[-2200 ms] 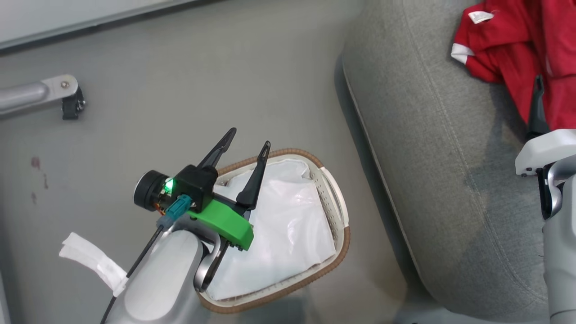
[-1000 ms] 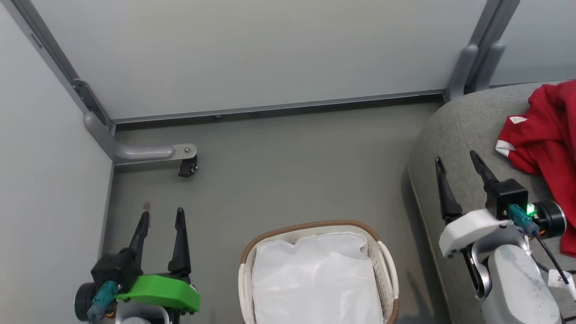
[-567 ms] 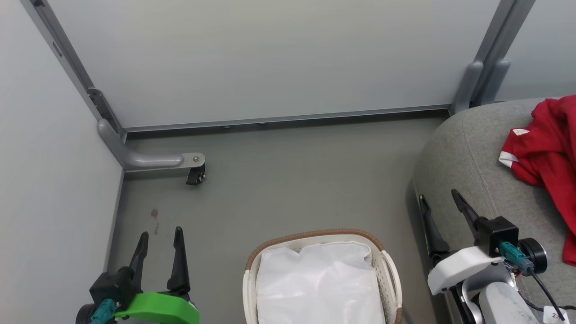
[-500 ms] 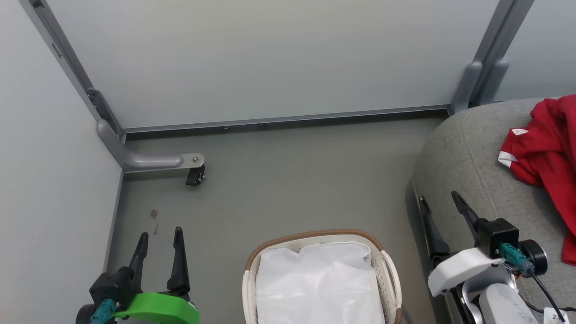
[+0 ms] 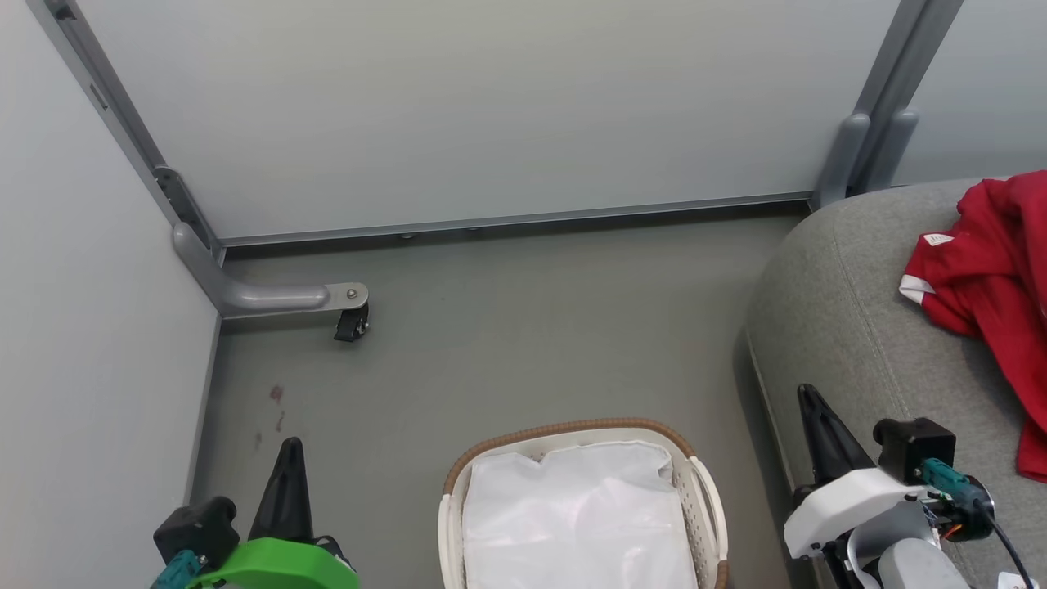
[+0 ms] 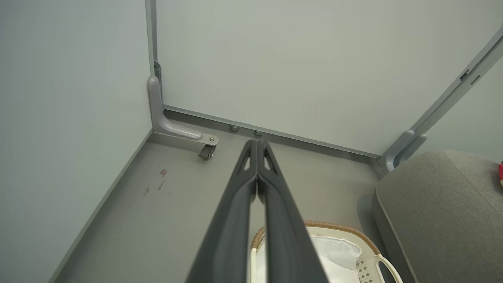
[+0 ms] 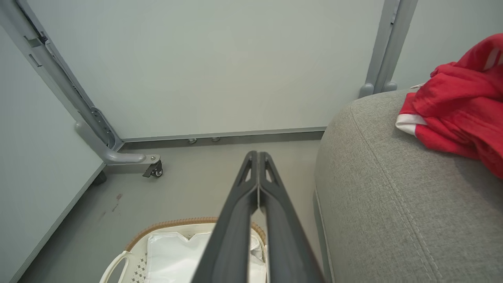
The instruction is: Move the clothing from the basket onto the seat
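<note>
The red clothing (image 5: 994,262) with white trim lies heaped on the grey seat (image 5: 851,311) at the right; it is also in the right wrist view (image 7: 459,106), resting on the cushion (image 7: 393,196). The white basket (image 5: 703,499) with its brown rim stands on the floor at bottom centre, holding just its white liner (image 5: 572,523). My left gripper (image 5: 289,455) is shut and empty at the lower left, left of the basket. My right gripper (image 5: 810,401) is shut and empty at the lower right, beside the seat's front edge. Both wrist views show fingertips pressed together (image 6: 256,143) (image 7: 257,154).
Pale partition walls close the space at the back and left. A grey metal bracket with a small castor (image 5: 352,323) juts from the left corner. A grey post (image 5: 867,123) stands at the back right by the seat. Grey floor (image 5: 507,343) lies between basket and wall.
Both grippers went from open to shut. Before that, the head view swung up from basket and seat to the walls.
</note>
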Robot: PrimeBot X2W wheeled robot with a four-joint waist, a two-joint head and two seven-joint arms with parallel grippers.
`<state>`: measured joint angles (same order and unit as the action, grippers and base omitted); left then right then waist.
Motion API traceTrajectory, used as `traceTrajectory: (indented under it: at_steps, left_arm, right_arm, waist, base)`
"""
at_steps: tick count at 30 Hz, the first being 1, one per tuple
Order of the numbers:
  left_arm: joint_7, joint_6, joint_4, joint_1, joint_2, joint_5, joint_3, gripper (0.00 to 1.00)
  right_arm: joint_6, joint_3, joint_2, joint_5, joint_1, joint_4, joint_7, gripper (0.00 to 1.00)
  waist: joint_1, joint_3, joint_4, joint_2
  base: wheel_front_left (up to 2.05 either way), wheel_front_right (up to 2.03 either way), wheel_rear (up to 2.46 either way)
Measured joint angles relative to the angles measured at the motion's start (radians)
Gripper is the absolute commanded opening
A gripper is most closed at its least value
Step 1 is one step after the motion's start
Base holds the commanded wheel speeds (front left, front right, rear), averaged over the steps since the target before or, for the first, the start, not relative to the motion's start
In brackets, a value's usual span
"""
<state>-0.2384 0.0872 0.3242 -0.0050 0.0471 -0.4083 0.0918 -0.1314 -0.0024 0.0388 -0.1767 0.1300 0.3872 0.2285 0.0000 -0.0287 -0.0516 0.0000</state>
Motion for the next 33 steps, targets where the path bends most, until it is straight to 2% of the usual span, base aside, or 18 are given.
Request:
traceTrajectory:
  at_steps: [15, 33]
  left_arm:
    - [0.075, 0.007, -0.016, -0.004, 0.000, -0.256, -0.043, 0.00]
    - [0.141, 0.017, -0.030, -0.024, 0.000, -0.488, -0.083, 0.00]
  right_arm:
    - [0.000, -0.018, 0.000, -0.306, -0.001, -0.034, -0.068, 0.00]
    - [0.000, -0.041, 0.002, -0.584, -0.007, -0.060, -0.133, 0.00]
  waist:
    - [0.0000, 0.003, 0.007, 0.0000]
    - [0.0000, 0.007, 0.014, 0.0000]
  base:
    - [0.00, 0.00, 0.00]
    - [0.00, 0.00, 0.00]
